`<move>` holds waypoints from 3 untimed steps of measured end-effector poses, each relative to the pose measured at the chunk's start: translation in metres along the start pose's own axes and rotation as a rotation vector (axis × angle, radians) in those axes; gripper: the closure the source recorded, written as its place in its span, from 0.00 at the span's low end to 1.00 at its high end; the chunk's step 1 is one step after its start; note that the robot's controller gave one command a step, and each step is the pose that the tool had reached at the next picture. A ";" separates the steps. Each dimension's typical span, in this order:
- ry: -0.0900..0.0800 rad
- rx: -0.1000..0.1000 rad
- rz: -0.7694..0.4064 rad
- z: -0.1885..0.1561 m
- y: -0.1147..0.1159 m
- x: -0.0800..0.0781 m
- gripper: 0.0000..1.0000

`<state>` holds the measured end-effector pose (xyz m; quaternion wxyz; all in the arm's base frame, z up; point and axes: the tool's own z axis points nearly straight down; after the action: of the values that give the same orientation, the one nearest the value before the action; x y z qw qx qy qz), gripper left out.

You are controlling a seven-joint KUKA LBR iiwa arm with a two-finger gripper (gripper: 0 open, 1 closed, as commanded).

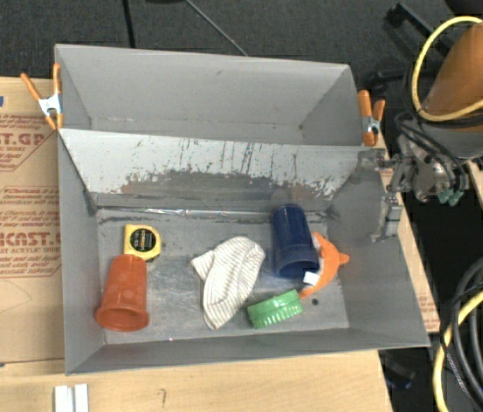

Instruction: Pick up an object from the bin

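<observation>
Nearest, a green ribbed plastic lid point(275, 310) lies against the crumpled white cloth point(228, 277). At near left, an orange plastic cup point(123, 293) sits with open floor beside it. Farther in, the dark blue plastic cup point(292, 240) and the small orange-and-white plastic toy point(329, 266) touch, crowded against the right slope of the grey metal bin point(370, 273). A grab there risks catching both or scraping the wall. The yellow tape measure point(141, 241) sits just beyond the orange cup. The gripper point(389, 213) hangs over the right slope, apart from everything, and whether it is wide or narrow cannot be told.
</observation>
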<state>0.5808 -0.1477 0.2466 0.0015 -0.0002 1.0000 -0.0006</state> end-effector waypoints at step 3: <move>-0.007 0.001 0.103 0.133 0.029 0.032 0.00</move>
<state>0.5491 -0.1191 0.1135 0.0051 0.0514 0.9987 -0.0010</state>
